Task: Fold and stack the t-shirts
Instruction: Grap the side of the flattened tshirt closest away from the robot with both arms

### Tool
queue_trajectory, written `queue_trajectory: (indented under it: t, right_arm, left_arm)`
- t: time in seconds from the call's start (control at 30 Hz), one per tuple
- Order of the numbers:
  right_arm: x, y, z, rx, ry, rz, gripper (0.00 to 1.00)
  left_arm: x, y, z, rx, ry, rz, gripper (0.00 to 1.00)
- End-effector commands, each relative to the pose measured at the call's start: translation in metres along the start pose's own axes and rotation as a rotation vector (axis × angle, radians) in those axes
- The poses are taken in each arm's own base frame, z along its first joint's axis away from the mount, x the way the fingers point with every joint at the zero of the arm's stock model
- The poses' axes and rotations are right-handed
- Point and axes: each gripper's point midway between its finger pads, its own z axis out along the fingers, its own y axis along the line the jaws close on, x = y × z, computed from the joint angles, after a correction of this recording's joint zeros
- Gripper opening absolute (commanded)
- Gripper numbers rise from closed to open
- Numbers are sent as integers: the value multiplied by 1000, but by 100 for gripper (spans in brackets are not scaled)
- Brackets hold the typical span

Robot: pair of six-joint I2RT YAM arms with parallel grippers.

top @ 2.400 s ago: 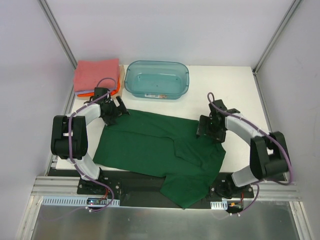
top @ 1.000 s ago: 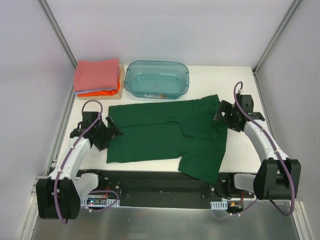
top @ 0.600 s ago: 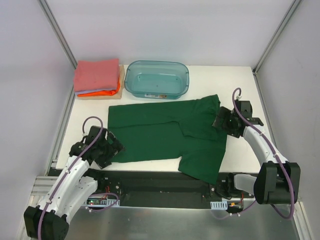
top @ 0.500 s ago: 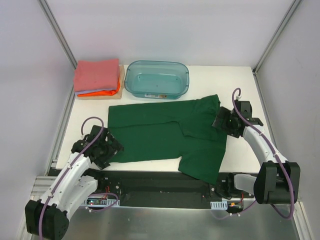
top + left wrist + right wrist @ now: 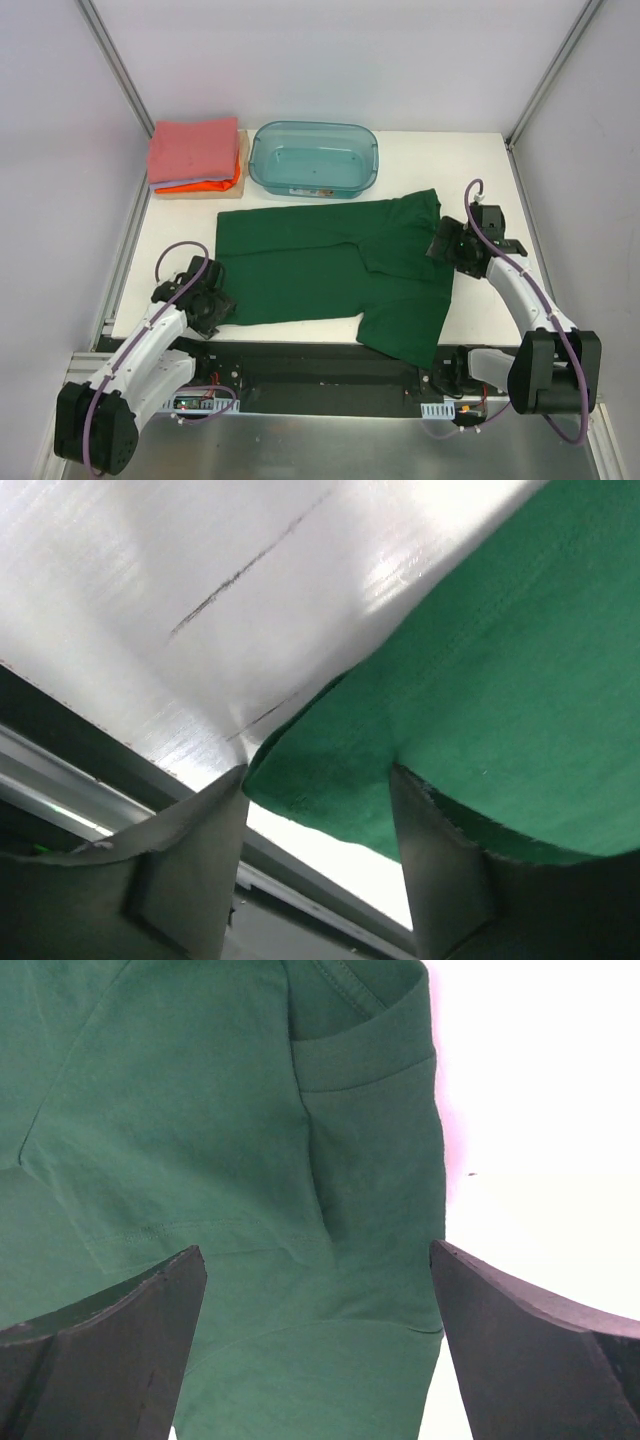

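Green t-shirt (image 5: 330, 265) not yet folded; 3 others done.
It lies spread mid-desk (image 5: 440, 160), one part hanging off the near edge; folded stack (image 5: 193, 155) at far-left corner. Left claw (image 5: 315, 810) apart round the near-left hem corner, right claw (image 5: 315, 1260) apart over the right sleeve. Folding + stacking left, prob.

Top view is bright with even, diffuse overhead light; shadows short and soft, everything sharp. Left wrist: hard glare on table (image 5: 300, 570), left gripper fingers (image 5: 190, 870) dim, soft. Right wrist: table blown white, right gripper fingers (image 5: 110, 1360) dark, blurred.
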Motion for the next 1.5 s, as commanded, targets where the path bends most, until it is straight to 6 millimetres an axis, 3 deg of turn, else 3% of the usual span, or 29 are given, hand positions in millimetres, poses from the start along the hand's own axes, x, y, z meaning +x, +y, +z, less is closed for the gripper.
queue_trajectory:
  t: [0.0,0.13,0.33,0.43,0.5,0.6,0.73,0.9,0.97,1.2,1.37,1.47]
  right_arm:
    - [-6,-1,-6,-3,-43,-6,96]
    - [-2,-1,-6,-14,-37,-7,96]
    - [2,0,-9,-25,-32,-8,96]
    - [10,4,-13,-49,-11,-47,96]
    - [19,9,-17,-57,-4,-95,96]
    - [41,30,-26,-87,29,-233,96]
    - [84,41,-43,-58,115,-454,96]
    - [157,43,-72,-116,328,-728,99]
    - [177,36,-79,-103,388,-799,95]
    - [212,15,-82,-32,522,-856,81]
    - [198,22,-62,33,421,-830,78]
    - [208,31,-52,26,468,-791,74]
  left_arm:
    - [-1,-1,12,-11,-17,-46,51]
    - [-4,-6,10,-1,-20,-34,37]
    - [-6,-6,9,8,-34,-30,27]
    - [-6,-5,9,4,-38,-34,5]
    - [-9,-6,9,6,-49,-35,0]
    - [-16,-9,6,12,-84,-36,0]
    - [-29,-13,4,1,-139,-33,0]
    - [-41,-26,4,0,-160,-12,0]
    - [-42,-30,4,3,-156,-4,0]
    - [-42,-35,5,22,-149,10,0]
    - [-41,-35,4,37,-153,12,0]
    - [-43,-36,2,43,-158,30,0]
